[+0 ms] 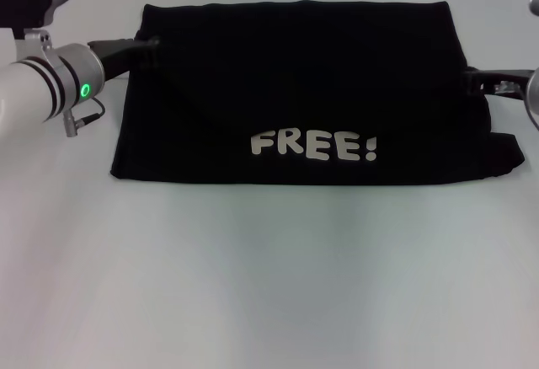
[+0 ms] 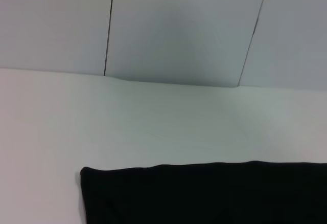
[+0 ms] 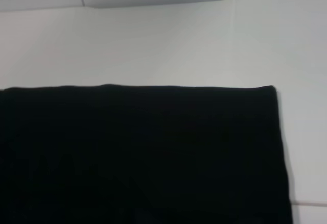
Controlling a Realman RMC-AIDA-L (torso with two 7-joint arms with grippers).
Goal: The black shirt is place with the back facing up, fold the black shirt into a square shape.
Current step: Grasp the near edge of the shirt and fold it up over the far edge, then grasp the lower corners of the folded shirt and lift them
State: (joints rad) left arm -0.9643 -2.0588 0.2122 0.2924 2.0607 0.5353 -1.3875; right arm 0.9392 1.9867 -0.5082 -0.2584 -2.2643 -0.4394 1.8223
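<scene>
The black shirt (image 1: 295, 91) lies on the white table as a wide folded rectangle, much wider than deep. White "FREE!" lettering (image 1: 313, 145) faces up near its front edge. A small flap sticks out at the front right corner (image 1: 505, 154). My left gripper (image 1: 145, 45) is at the shirt's left edge near the back corner. My right gripper (image 1: 470, 78) is at the shirt's right edge. Both black grippers merge with the black cloth. The shirt's edge shows in the left wrist view (image 2: 204, 193) and the shirt covers much of the lower part of the right wrist view (image 3: 143, 152).
The white table (image 1: 269, 285) stretches in front of the shirt. A white panelled wall (image 2: 179, 24) stands behind the table's far edge. My left arm's silver wrist with a green light (image 1: 84, 91) hangs over the table's left side.
</scene>
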